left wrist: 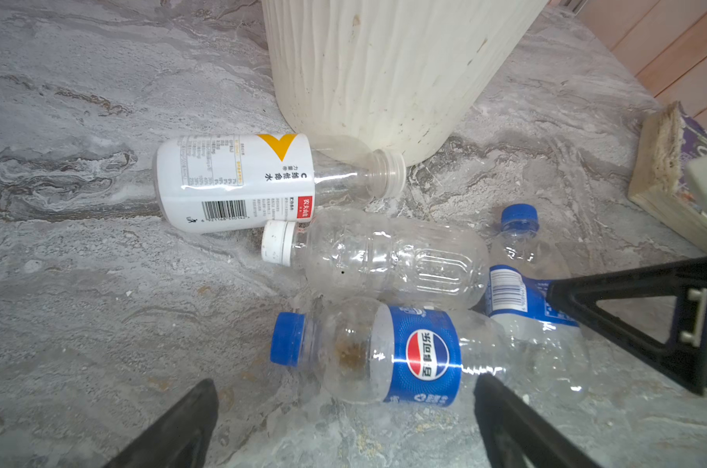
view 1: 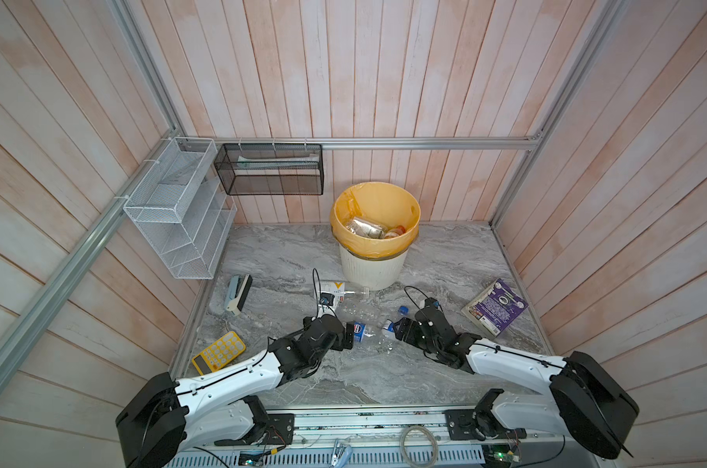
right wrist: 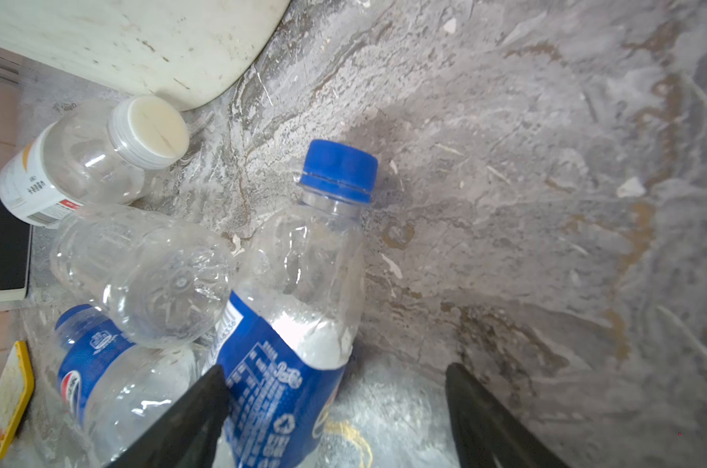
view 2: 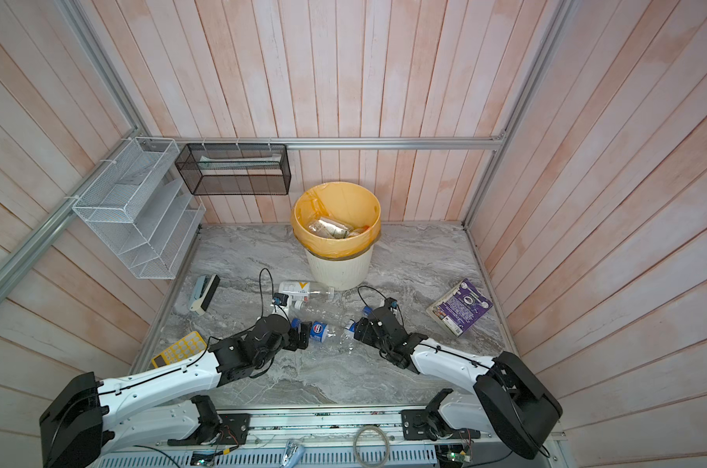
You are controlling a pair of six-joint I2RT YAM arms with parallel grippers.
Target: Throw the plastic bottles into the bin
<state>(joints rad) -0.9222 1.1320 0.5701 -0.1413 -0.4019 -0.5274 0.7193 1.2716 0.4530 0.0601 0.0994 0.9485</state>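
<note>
Left gripper (left wrist: 346, 383), jaws apart, hovers at Pepsi bottle (left wrist: 384, 356); right gripper (right wrist: 335, 368), also apart, flanks neighbouring bottle (right wrist: 299, 304). Likely light, slick, crushable: you grip mid-label, gently.

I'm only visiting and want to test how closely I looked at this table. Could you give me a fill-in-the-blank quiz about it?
1. The bottles lying on the table in front of the bin number ____.
2. The calculator is coloured ____.
3. The purple book lies on the ____ arm's side.
4. The Pepsi-labelled bottle nearest the left end effector has a ____ cap.

Missing words: four; yellow; right; blue.
</note>
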